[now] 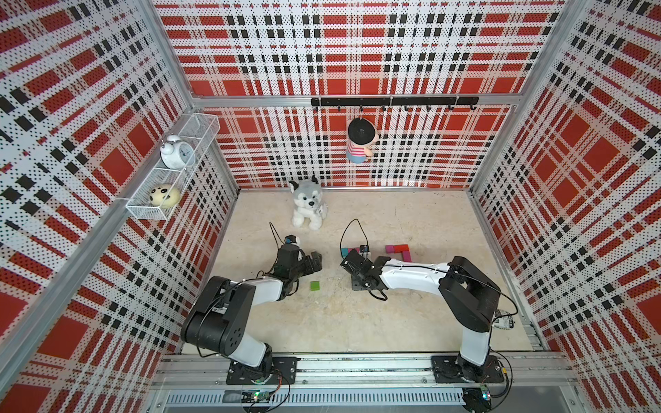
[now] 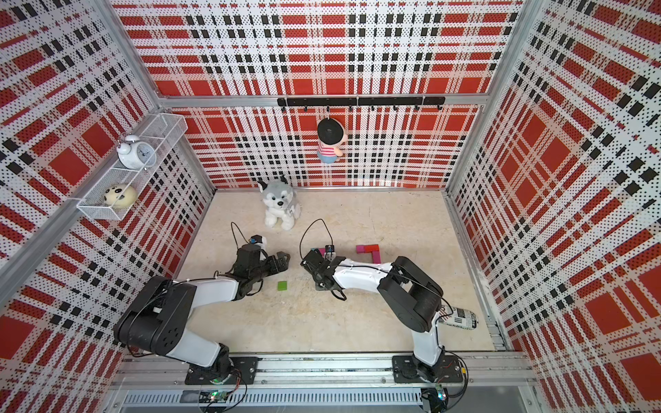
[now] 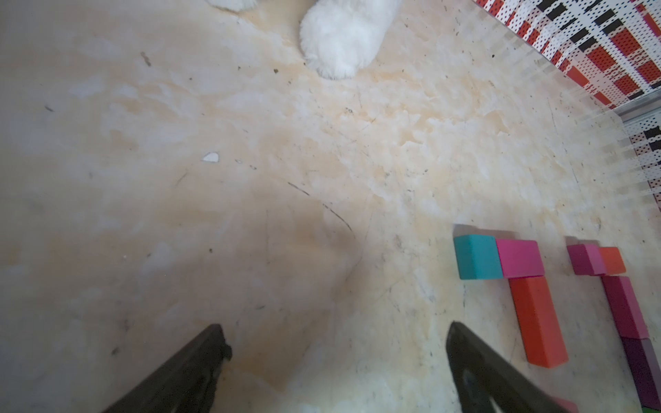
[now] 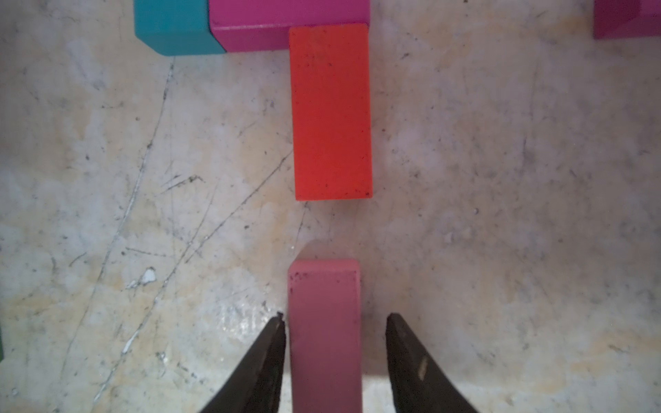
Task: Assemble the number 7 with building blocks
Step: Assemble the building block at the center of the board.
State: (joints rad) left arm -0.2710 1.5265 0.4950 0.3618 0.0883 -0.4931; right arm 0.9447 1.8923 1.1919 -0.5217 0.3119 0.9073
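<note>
In the right wrist view a teal block [image 4: 171,26] and a magenta block [image 4: 286,21] form a short bar. A red-orange block [image 4: 331,111] runs down from the bar's right end. In line with it, after a gap, a pink block [image 4: 323,332] lies on the floor between the fingers of my right gripper [image 4: 335,316], which is open, one finger clearly off it. My left gripper [image 3: 335,327] hangs open and empty left of these blocks. A second figure [image 1: 398,250] of magenta, orange and purple blocks lies further right. A green block [image 1: 315,285] lies alone.
A plush dog [image 1: 307,205] sits at the back of the floor, its paw [image 3: 339,39] ahead of my left gripper. A can [image 2: 461,318] lies by the right arm's base. A doll [image 1: 359,141] hangs on the back wall, and a wire shelf [image 1: 171,168] on the left wall.
</note>
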